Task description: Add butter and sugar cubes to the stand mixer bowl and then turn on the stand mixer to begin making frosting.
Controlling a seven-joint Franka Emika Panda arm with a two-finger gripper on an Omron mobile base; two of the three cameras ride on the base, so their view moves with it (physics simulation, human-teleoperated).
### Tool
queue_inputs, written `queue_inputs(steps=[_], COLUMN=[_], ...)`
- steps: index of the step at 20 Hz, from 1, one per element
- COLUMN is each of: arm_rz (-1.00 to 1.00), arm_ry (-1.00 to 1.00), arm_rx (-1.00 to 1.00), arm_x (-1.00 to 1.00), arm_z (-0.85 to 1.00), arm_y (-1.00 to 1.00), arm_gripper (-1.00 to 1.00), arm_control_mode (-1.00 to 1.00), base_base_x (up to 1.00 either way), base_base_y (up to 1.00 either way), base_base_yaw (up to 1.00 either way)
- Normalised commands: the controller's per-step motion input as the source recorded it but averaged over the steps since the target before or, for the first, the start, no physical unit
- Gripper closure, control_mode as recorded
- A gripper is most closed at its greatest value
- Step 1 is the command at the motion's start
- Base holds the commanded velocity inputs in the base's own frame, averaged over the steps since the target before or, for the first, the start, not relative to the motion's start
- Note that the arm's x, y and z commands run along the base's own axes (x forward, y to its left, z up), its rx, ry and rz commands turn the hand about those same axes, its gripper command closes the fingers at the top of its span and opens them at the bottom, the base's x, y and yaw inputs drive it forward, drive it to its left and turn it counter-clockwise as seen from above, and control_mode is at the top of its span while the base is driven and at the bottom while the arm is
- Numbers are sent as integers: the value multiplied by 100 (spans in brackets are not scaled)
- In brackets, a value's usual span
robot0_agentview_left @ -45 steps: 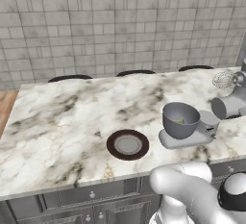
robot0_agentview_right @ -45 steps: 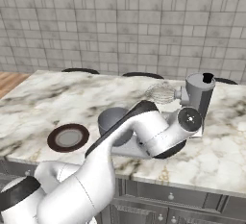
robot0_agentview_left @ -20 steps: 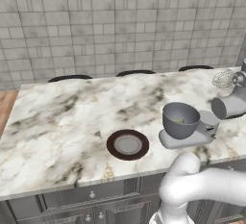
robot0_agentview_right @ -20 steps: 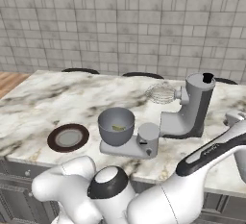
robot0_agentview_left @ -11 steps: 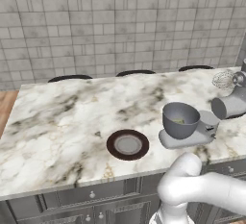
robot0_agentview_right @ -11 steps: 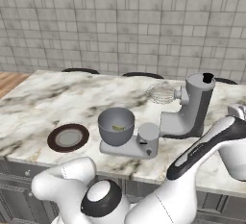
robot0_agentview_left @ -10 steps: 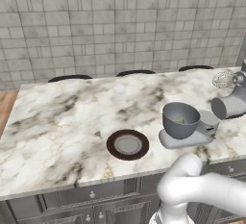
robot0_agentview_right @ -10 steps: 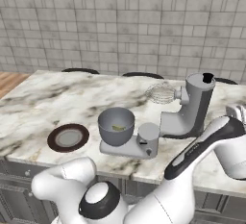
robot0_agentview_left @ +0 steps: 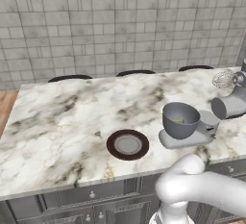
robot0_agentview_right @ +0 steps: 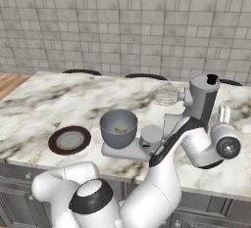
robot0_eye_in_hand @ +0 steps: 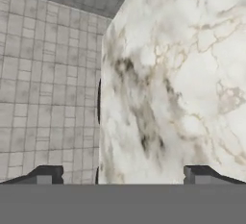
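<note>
Marble counter (robot0_agentview_left: 62,122), stand mixer bowl (robot0_agentview_left: 179,119), gripper (robot0_eye_in_hand: 123,174) spread

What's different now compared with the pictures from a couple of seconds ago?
The arm has swung from in front of the stand mixer bowl around to the right of the stand mixer. The gripper is open, holding nothing. Bowl, mixer and brown plate stayed put.
</note>
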Motion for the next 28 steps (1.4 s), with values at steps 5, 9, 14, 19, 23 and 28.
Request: queue_inputs(steps=[5,9,14,19,23,28], arm_rz=[-11,0,19,42,67,84], arm_ry=[0,-1,-14,-36,-11,0], arm_rx=[28,34,30,9,4,-3], arm_x=[50,15,-1,0,0,8], arm_z=[0,7,18,1,0,13], arm_y=[-71,-86,-63,-15,-10,10], arm_gripper=[-100,-100,-100,-100,-100,-100], arm_control_mode=[-100,-100,-100,-100,-100,-100], base_base_x=[0,0,0,0,0,0], base_base_y=[0,0,0,0,0,0], base_base_yaw=[0,0,0,0,0,0])
